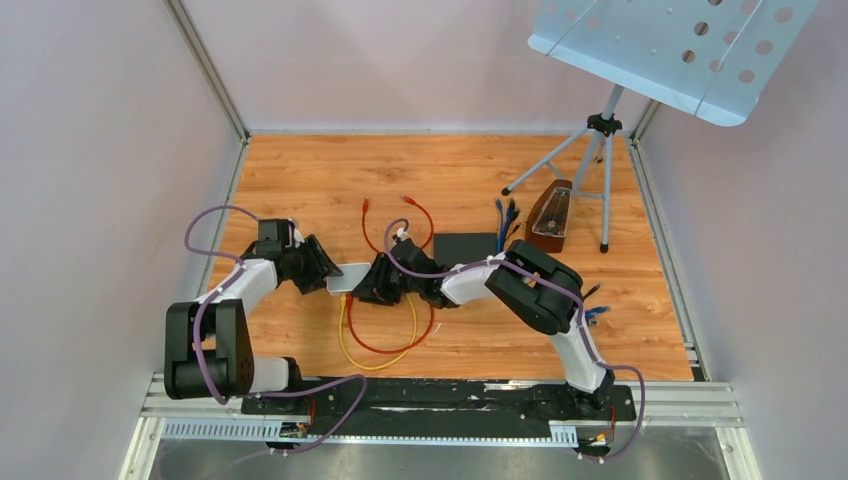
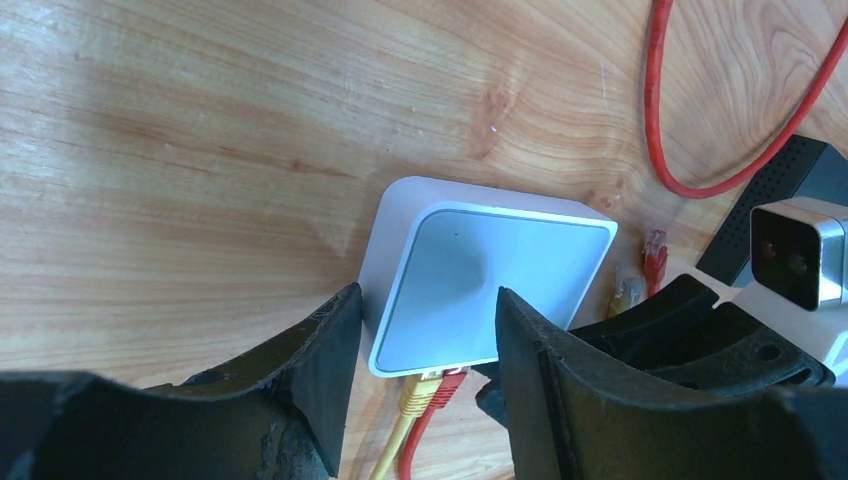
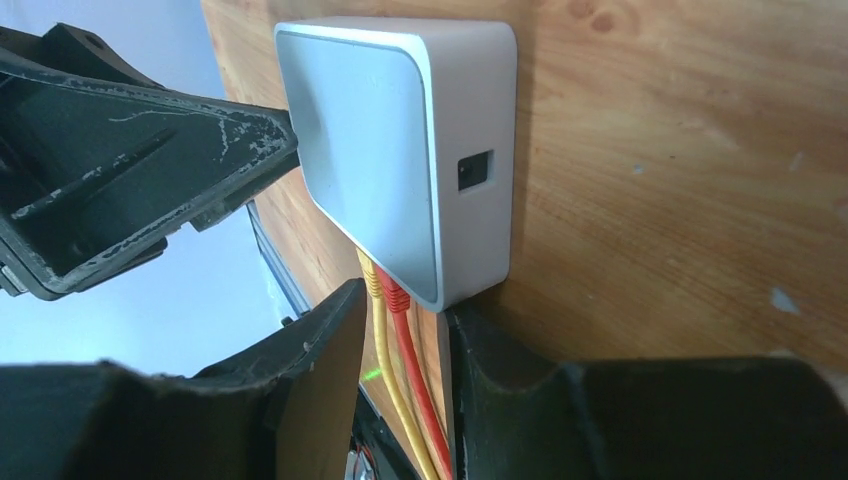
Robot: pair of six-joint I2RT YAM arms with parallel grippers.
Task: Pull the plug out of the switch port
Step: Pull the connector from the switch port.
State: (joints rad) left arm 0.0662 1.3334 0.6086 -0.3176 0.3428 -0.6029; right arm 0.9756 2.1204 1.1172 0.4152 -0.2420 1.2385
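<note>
**Mia:** Where is the plug?

**Ben:** It's in the near side of the little white switch (image 1: 345, 279), left of the middle of the table (image 1: 300, 170). There are two, side by side: a yellow plug (image 3: 372, 280) and a red plug (image 3: 393, 293). I think both are pushed all the way in.

**Mia:** Is anything holding them?

**Ben:** Not yet. The right gripper (image 3: 405, 320) is open. It has one finger on each side of the two plugs, just near of the switch. Nothing is squeezed.

**Mia:** And the other one?

**Ben:** The left gripper (image 2: 425, 300) is at the left end of the switch. Its jaws are apart too. One finger looks like it touches the edge of the box, but it isn't pinching it.

**Mia:** So what could go wrong?

**Ben:** First, both plugs are between the right fingers. If they shut like that, they may grab both. I can't tell which one is wanted.

Next, the switch looks small and light. Nobody is holding it tight, so a pull could drag the whole box along the wood, plug and all.

Also, plugs like these often have a tiny catch. If it isn't pressed, a hard tug could snap it, or the fingers could slip off.

**Mia:** Anything else?

**Ben:** The two grippers are very near each other. A jerk could bump them together.
</note>
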